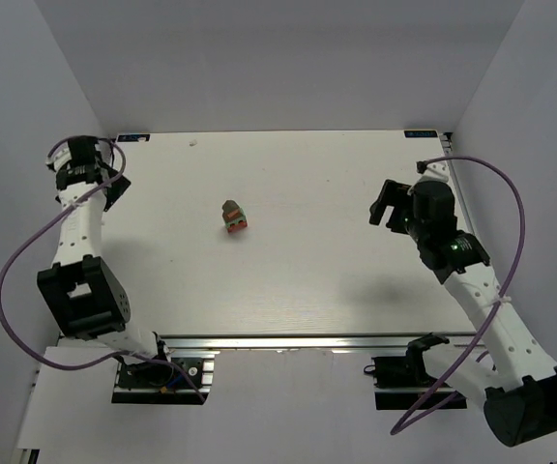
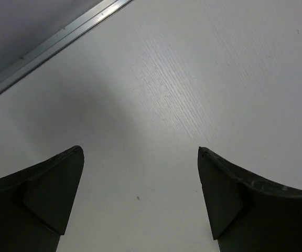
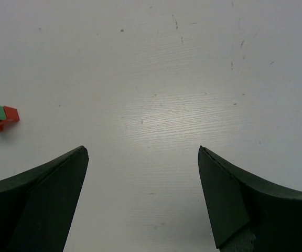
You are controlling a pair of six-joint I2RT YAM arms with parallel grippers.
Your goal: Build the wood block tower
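The tower [image 1: 234,217] is sitting on the table [image 1: 317,280], just left of centre in the overhead view. The left gripper [image 2: 140,152] and right gripper [image 3: 143,149] are both gaping wide, grasping nothing.

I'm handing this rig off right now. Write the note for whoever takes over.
Left gripper: open, empty, over the table at its far left corner.
Right gripper: open, empty, right of the tower.
The tower: mid-table, with brown, green and orange-red pieces together; neither gripper touches it.
Done: stacking, it seems.
Left: confirm all five pieces are in it; these views cannot tell.
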